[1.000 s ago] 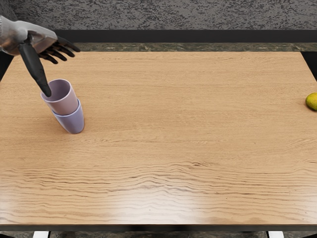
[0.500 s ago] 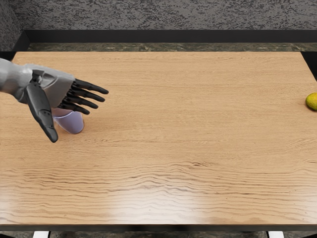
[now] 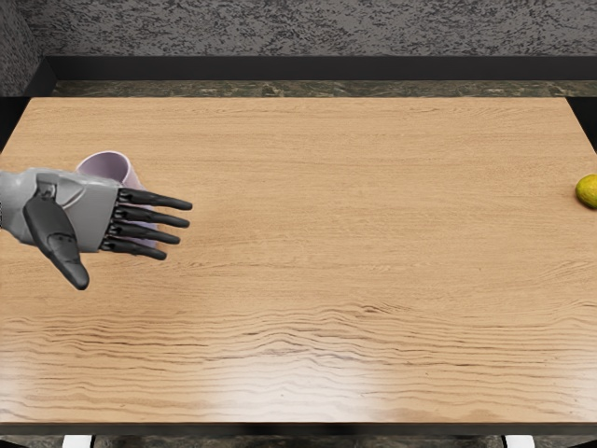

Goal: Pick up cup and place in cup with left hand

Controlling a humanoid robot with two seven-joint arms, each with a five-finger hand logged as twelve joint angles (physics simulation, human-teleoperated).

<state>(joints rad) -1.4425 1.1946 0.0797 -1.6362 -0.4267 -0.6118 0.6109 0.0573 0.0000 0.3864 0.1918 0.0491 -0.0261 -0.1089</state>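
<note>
The worktop [image 3: 326, 233] is pale wood, grain running side to side, finer at the far end, bolder & wavier nearer the front, w/ a whitish glare low in the middle. Past its far edge: a strip of mottled brownish floor [image 3: 326, 89], then a dark skirting strip [image 3: 326, 68], then a rough grey wall [image 3: 326, 28]. Two white pieces, L [image 3: 78, 441] & R [image 3: 519, 441], poke out under the front edge. A yellow lemon [image 3: 589, 191] sits at the far R, partly cut off by the pic edge.

Over the L side, the left robot hand [image 3: 89, 217] is open & empty, fingers [image 3: 154, 198] spread, pointing R. Behind it, a pink cup [image 3: 106, 166] shows its rim & part of its side; bits of a lavender cup [image 3: 149, 244] show btwn the fingers. How the 2 cups meet is hidden.
</note>
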